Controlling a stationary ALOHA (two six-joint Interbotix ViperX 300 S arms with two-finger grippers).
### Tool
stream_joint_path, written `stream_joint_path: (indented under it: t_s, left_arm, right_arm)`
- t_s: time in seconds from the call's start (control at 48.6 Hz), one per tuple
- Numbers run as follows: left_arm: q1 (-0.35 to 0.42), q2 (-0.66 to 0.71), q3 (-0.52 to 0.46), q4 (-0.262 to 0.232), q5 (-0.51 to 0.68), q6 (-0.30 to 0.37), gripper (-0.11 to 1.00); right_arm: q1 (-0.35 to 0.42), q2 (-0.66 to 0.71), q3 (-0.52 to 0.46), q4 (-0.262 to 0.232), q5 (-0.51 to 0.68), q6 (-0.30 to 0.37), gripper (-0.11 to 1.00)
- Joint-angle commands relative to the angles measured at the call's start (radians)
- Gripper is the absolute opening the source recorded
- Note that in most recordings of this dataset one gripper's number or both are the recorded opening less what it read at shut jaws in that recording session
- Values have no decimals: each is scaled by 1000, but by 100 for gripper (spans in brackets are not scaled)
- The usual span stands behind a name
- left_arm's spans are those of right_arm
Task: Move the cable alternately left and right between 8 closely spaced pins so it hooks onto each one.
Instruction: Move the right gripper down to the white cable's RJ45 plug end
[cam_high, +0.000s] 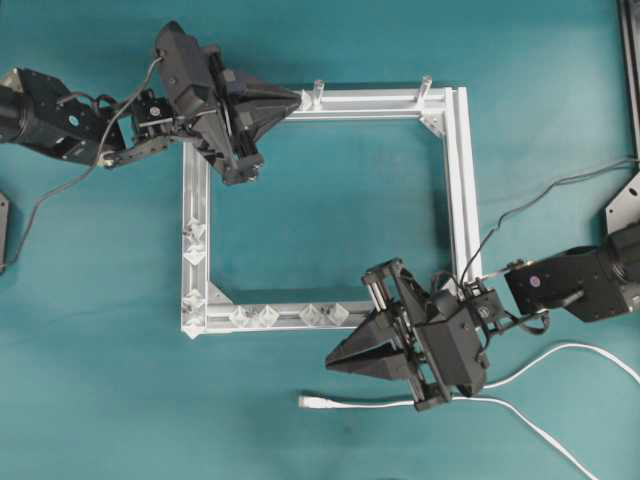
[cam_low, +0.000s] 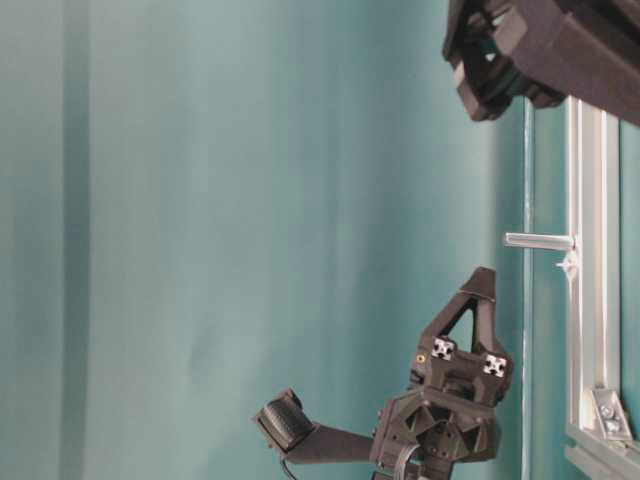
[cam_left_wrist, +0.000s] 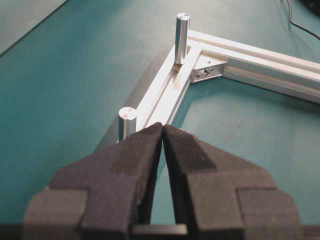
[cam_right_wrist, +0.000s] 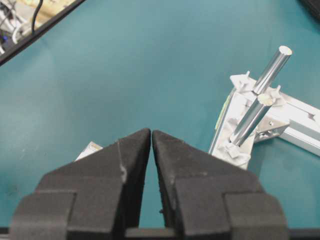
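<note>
The cable (cam_high: 560, 350), a thin white cord, lies on the teal table below the silver frame, and its plug (cam_high: 307, 400) points left. My right gripper (cam_high: 332, 362) hovers just above and right of the plug. Its fingers are nearly touching with nothing between them, and its body covers part of the cord. In the right wrist view the plug (cam_right_wrist: 90, 149) peeks out left of the right gripper (cam_right_wrist: 151, 131). The pins (cam_high: 268, 317) sit on the bottom and left rails. My left gripper (cam_high: 298, 98) is shut and empty at the frame's top left corner, shown as (cam_left_wrist: 163, 125) in its wrist view.
The square aluminium frame (cam_high: 460, 200) fills the table's middle. Two upright metal posts (cam_high: 318, 92) (cam_high: 425, 88) stand on its top rail. In the left wrist view a post (cam_left_wrist: 127, 120) stands just left of the fingertips. Black robot wires (cam_high: 560, 185) trail at the right.
</note>
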Motion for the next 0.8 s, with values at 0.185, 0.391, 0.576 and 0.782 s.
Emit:
stream_joint_path:
  t_s: [0.185,0.391,0.576,0.782]
  left_arm:
    - [-14,-161,-14,37,229,5,0]
    - [-40,-287,18,38,387,11,0]
    - [-63,-397,80,40,434,11,0]
    - [-75,-543,160,38,480,6,0]
  right_arm:
    - [54,-28,-43,-3,140,29,0]
    - [83,-104,-133,-3,393,31,0]
    - [87,-160,-215,0,696,41,0]
    - [87,-155,-307,0,887,132,0]
